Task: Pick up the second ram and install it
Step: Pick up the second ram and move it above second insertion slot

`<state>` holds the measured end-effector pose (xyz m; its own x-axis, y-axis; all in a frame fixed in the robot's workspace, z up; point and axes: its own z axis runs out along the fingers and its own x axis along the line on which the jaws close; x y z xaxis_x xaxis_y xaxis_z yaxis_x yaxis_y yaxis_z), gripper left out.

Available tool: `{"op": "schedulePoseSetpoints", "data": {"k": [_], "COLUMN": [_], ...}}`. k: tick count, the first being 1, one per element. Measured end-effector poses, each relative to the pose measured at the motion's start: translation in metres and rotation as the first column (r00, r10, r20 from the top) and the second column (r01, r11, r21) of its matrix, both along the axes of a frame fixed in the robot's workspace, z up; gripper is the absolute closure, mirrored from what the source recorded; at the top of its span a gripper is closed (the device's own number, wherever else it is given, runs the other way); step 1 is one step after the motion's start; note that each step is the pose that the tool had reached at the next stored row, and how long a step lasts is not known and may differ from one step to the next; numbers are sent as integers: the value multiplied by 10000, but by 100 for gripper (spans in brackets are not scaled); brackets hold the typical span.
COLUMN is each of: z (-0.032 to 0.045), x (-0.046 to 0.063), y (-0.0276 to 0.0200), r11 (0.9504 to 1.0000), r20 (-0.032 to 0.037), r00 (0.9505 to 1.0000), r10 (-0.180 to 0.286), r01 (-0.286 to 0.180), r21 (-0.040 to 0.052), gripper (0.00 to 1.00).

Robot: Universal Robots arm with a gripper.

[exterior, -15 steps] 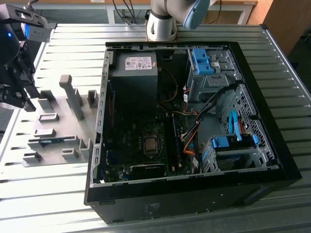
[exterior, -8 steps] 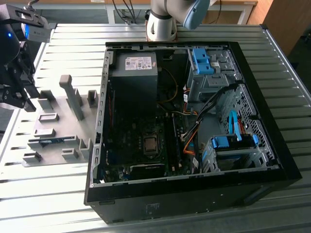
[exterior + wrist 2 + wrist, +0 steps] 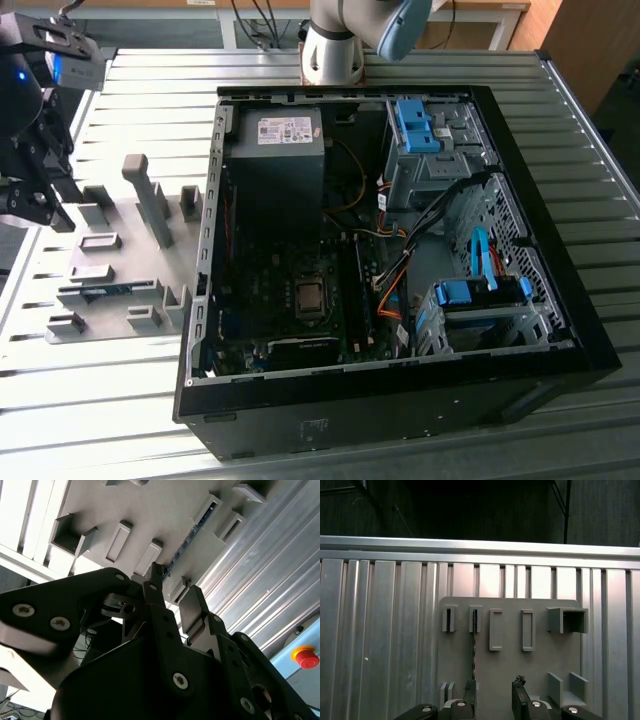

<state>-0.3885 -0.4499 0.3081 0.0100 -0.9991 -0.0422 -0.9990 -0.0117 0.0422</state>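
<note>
Second ram (image 3: pixel 105 291) stands on edge in the slotted brackets of a grey fixture plate (image 3: pixel 118 225). The plate lies on the ribbed metal table (image 3: pixel 150 90), at the exterior view's left of the open computer case (image 3: pixel 400 395).

The tool (image 3: pixel 40 205) hangs over the plate's outer end, its fingers (image 3: pixel 519 694) spread apart and grasping nothing. In the first wrist view the blue-green strip (image 3: pixel 474 652) runs straight away from the tool (image 3: pixel 495 696), its near end in line with one finger. I cannot tell whether they touch. In the exterior view its long axis runs left to right along the plate.

Low empty brackets flank the strip on both sides, and a taller grey post (image 3: pixel 150 195) stands farther in. The plate's edge reaches right up to the case.
</note>
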Motion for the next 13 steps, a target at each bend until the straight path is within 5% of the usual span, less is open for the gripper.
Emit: {"op": "schedulePoseSetpoints", "data": {"k": [8,13], "z": [-146,-235], "x": [-2,-5], "y": [-98,-105], "r11": [10000,10000], "r20": [0,-1], "r00": [10000,10000], "r10": [0,-31], "r01": [0,31], "r21": [0,0], "gripper": [58,58]}}
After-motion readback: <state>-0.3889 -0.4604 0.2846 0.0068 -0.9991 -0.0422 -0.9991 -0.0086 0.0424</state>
